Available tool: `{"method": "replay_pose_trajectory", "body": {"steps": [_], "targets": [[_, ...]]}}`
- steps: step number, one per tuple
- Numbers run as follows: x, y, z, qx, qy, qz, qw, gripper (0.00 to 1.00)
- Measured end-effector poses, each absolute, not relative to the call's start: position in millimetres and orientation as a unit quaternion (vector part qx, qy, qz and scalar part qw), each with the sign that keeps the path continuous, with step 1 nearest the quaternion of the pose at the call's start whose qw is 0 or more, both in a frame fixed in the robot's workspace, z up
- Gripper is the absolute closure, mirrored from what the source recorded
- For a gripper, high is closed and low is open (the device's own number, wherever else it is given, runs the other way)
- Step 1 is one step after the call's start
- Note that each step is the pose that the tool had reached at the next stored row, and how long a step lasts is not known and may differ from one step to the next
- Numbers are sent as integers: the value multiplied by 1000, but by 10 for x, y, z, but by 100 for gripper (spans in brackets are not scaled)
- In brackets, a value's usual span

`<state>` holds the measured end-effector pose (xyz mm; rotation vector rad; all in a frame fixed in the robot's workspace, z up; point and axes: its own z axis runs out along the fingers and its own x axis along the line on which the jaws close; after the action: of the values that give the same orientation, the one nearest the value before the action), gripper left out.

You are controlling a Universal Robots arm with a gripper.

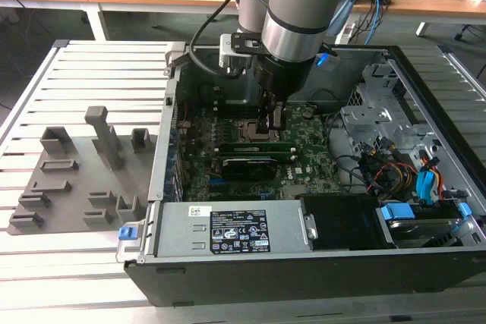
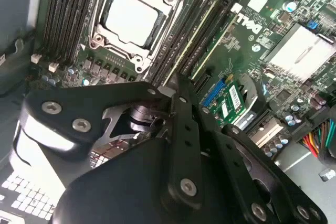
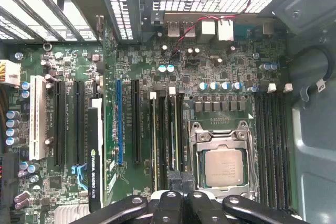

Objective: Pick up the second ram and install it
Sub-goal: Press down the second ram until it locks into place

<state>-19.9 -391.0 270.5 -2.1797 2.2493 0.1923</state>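
Note:
My gripper [image 1: 271,133] reaches down into the open computer case [image 1: 304,271], over the memory slots beside the CPU socket [image 3: 224,166]. Its fingers are shut above the top edge of the second ram [image 1: 250,144], a thin green stick that stands upright in a slot on the motherboard [image 1: 311,142]. In both wrist views the ram [image 2: 195,31] [image 3: 175,135] runs straight under the closed fingertips of the gripper [image 2: 175,83] [image 3: 181,178], which hide its near end. Another green stick [image 2: 218,38] sits in a neighbouring slot.
A black graphics card [image 1: 247,166] lies just in front of the slots. The power supply [image 1: 228,229] fills the case's front, with cables [image 1: 387,168] and drive bays at the exterior view's right. A grey fixture [image 1: 76,180] rests on the slatted table at the left.

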Motion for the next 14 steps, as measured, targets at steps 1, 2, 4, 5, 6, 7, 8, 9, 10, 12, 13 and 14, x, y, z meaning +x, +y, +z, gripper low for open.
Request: {"method": "replay_pose_trajectory", "body": {"steps": [1,2,4,5,6,7,8,9,10,12,13,14], "targets": [[-134,-3909,2696,-695,717,61,2,89],[7,-3908,2662,-694,717,63,0,89],[223,-3904,2577,-695,717,63,-2,89],[323,-3898,2515,-696,716,62,-3,89],[323,-3881,2469,-698,713,62,-3,89],[323,-3867,2420,-701,711,62,-4,89],[323,-3858,2368,-703,708,62,-4,89],[323,-3859,2347,-704,707,62,-4,89],[323,-3859,2311,-705,706,62,-4,89],[323,-3860,2266,-706,706,62,-4,89],[323,-3857,2281,-706,706,63,-3,89],[319,-3857,2342,-706,706,62,-3,89]]}}
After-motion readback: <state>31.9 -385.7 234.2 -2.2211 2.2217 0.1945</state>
